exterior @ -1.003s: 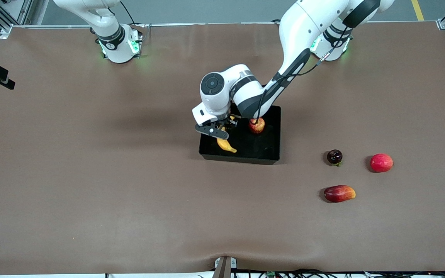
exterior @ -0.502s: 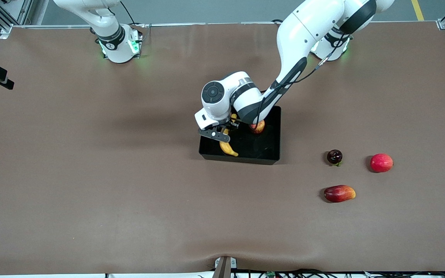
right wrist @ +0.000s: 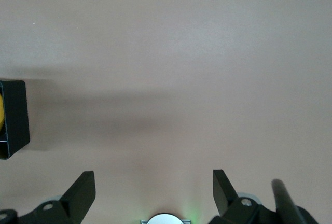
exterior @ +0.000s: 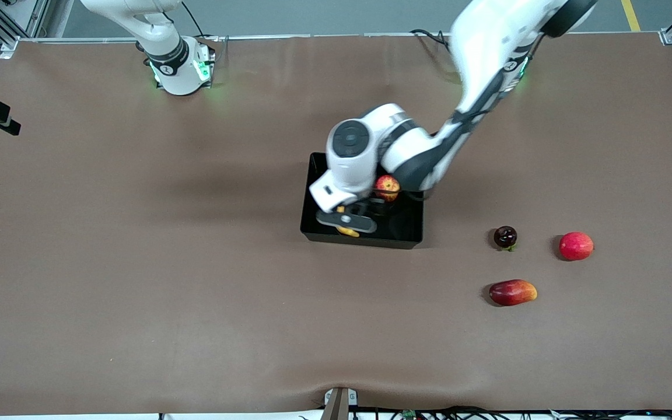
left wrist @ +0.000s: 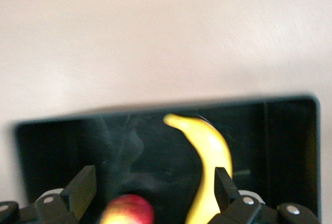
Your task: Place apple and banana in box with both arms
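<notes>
The black box [exterior: 365, 240] stands mid-table. The apple [exterior: 387, 186] lies in it, toward the arms' bases. The banana [exterior: 348, 232] lies on the box floor, mostly hidden under my left gripper [exterior: 349, 218], which hangs over the box, open and empty. In the left wrist view the banana [left wrist: 210, 151] runs beside one finger of the left gripper [left wrist: 154, 182], the apple [left wrist: 129, 211] shows between the jaws, and the box wall [left wrist: 52, 141] frames them. My right gripper [right wrist: 153, 182] is open and empty over bare table; a box corner [right wrist: 13, 117] shows at the view's edge. The right arm waits.
Three other fruits lie toward the left arm's end, nearer the front camera than the box: a dark plum-like fruit [exterior: 505, 236], a pink-red round fruit [exterior: 576, 245] and a red-orange mango-like fruit [exterior: 512, 292]. The right arm's base [exterior: 178, 67] stands at the table's edge.
The left gripper lowered the banana into the box, let it go, and has shifted toward the left arm's end. The apple is uncovered again. The right arm has not moved.
</notes>
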`<state>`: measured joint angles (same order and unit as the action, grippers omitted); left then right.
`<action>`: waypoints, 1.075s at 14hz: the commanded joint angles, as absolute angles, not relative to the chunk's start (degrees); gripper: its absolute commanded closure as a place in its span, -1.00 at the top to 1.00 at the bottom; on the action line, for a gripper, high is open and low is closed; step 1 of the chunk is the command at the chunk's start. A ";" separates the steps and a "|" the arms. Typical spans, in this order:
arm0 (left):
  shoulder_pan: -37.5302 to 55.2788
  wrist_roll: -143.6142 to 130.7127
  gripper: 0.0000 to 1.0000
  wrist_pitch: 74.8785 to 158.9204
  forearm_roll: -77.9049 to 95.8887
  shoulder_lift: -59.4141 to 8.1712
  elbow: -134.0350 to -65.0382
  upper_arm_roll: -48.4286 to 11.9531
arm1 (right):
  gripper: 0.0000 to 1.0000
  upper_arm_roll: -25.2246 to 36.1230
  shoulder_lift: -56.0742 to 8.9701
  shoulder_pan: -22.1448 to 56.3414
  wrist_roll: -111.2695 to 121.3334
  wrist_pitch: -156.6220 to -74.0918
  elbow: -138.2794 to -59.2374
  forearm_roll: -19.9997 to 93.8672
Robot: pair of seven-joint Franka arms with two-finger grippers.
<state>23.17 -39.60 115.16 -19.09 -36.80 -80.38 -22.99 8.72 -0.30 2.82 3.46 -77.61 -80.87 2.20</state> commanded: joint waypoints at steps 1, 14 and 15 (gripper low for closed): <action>17.60 -39.73 1.00 111.02 -19.07 -28.15 -82.53 -23.64 | 1.00 8.09 -0.18 1.67 4.04 -77.34 -80.95 3.25; -7.63 -14.18 1.00 83.78 -8.26 -5.19 -82.79 -23.29 | 1.00 8.09 -0.26 1.76 4.04 -77.52 -80.86 3.25; -9.13 -12.41 1.00 83.59 -8.26 -4.14 -82.97 -23.29 | 1.00 8.09 -0.18 1.76 4.04 -77.52 -80.86 3.25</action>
<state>-7.22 -15.91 84.53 -9.23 -6.64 -80.72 -22.92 8.71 -0.31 2.77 3.47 -77.60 -80.92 2.24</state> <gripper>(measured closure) 0.000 0.000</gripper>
